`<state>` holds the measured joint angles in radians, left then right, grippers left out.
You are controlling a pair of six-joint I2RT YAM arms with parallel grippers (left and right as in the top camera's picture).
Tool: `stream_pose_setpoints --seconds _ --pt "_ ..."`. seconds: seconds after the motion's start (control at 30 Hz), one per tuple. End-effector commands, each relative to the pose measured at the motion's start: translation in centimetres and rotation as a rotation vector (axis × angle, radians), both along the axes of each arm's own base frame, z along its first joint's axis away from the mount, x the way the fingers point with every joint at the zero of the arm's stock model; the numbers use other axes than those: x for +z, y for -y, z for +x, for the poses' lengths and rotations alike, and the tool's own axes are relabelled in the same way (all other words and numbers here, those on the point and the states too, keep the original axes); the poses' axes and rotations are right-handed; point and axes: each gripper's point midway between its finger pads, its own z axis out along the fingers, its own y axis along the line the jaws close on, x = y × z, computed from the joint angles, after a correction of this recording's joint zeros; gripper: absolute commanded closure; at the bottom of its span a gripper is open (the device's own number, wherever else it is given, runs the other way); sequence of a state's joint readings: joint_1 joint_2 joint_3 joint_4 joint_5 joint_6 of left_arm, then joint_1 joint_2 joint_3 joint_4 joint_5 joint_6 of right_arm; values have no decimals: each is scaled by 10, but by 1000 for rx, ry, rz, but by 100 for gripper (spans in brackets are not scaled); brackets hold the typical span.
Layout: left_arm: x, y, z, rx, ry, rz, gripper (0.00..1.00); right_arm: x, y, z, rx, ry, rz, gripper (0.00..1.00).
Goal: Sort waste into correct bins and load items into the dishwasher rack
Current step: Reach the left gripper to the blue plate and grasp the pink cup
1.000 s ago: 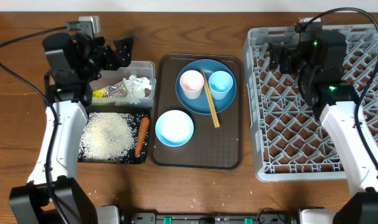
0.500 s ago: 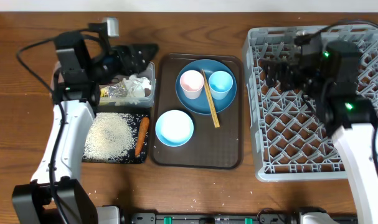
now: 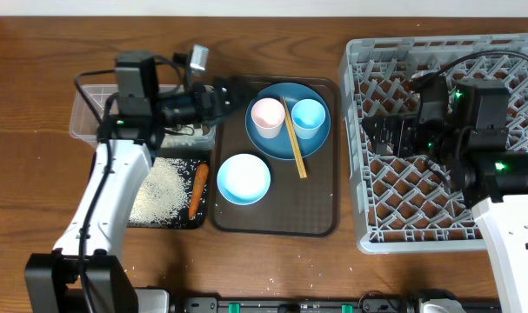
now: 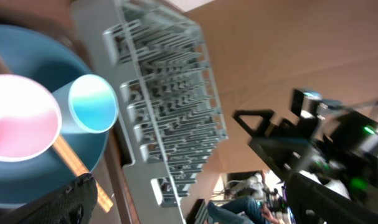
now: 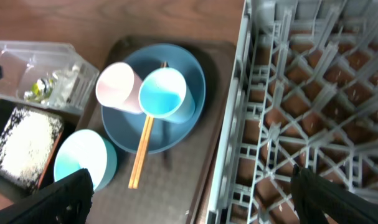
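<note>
Filling the right of the table, you have the rack (image 3: 420, 217). Left of it lies the brown tray (image 3: 281, 213), with the plate (image 3: 277, 146) on its far half. Further left, the tub (image 3: 85, 109) sits at the back, and the black tray (image 3: 172, 223) lies just in front of it, the rice (image 3: 168, 187) spread across its floor.

Your left gripper (image 3: 227, 89) hangs over the brown tray's far left edge, beside the plate's rim, jaws spread wide with nothing between them. Your right gripper (image 3: 384, 139) hangs over the rack's left side, likewise wide apart and holding nothing.

The bowl (image 3: 243, 178) stands on the brown tray, just in front of the plate. On the plate you see the pink cup (image 3: 267, 116) and the blue cup (image 3: 308, 116) side by side, the chopsticks (image 3: 294, 143) lying between them with their near ends past the rim. The carrot (image 3: 197, 189) lies along the black tray's right side. The paper (image 5: 63, 79) and wrapper (image 5: 37, 89) sit inside the tub.
</note>
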<state>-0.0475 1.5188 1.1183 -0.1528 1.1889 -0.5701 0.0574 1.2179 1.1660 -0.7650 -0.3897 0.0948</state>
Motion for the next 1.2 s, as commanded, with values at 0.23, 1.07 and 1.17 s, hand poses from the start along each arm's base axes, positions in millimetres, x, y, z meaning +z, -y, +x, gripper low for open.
stream_pose_setpoints --seconds 0.23,1.07,1.17 --pt "-48 18 15 160 19 324 2 -4 4 -12 -16 -61 11 1" --pt "-89 19 1 225 -6 614 27 -9 6 -17 -24 -90 1 1" --pt "-88 19 2 224 -2 613 27 -9 6 -17 -24 -90 1 1"
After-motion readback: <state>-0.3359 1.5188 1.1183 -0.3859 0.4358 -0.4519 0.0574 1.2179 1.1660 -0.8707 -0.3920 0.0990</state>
